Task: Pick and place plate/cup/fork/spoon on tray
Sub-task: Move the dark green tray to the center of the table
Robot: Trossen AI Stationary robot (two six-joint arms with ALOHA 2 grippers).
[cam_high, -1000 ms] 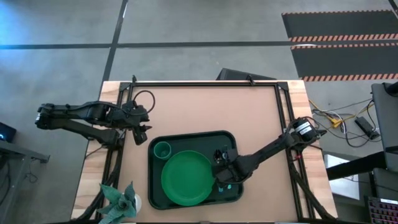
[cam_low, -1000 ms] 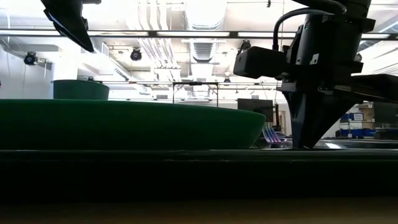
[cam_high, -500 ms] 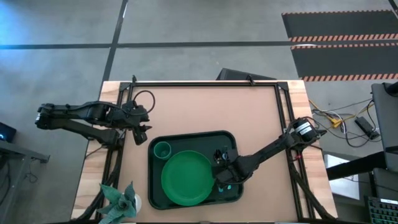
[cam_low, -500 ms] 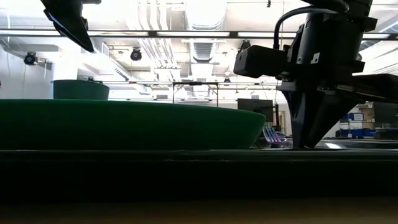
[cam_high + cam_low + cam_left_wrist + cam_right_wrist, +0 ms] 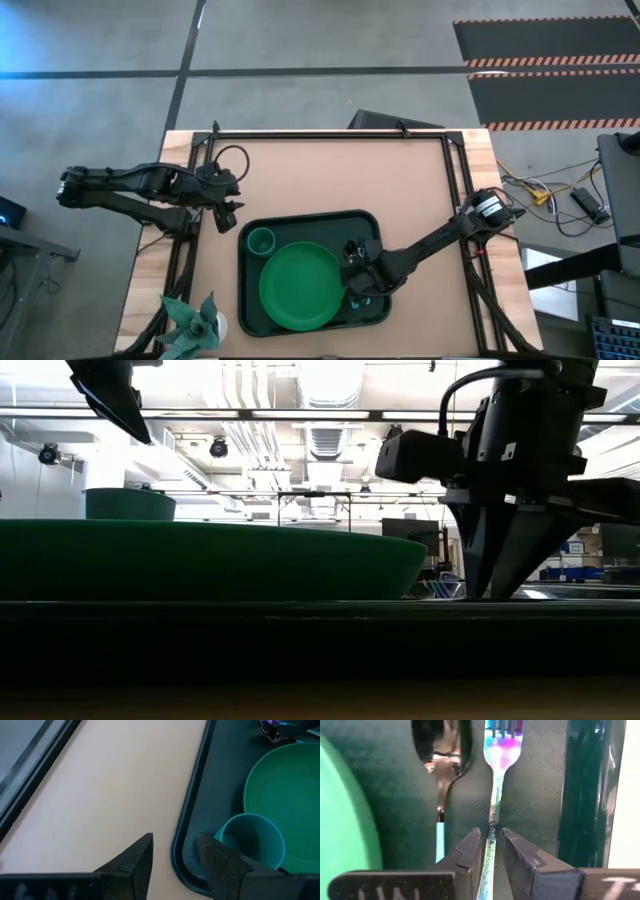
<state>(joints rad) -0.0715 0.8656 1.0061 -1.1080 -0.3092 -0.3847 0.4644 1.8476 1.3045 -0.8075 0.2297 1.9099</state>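
The dark green tray [image 5: 310, 225] lies on the table. On it stand the bright green plate [image 5: 300, 285] and, at its far left corner, the green cup [image 5: 261, 240]. The spoon [image 5: 442, 750] and the fork [image 5: 500, 750] lie side by side on the tray's right part, tines and bowl toward the far edge. My right gripper [image 5: 492, 855] points down over the fork's neck. It is open by a narrow gap, one finger on each side of the fork. My left gripper [image 5: 175, 855] is open and empty over the bare table, left of the tray.
A small potted plant [image 5: 195, 320] stands at the table's near left corner. Black frame rails [image 5: 330, 133] run along the far, left and right table edges. Bare tabletop [image 5: 330, 175] lies beyond the tray's far rim.
In the low view my right gripper's fingers have spread a little. The fork's tines, held raised above the tray floor before, have sunk down onto it. The gripper has stayed over the fork.
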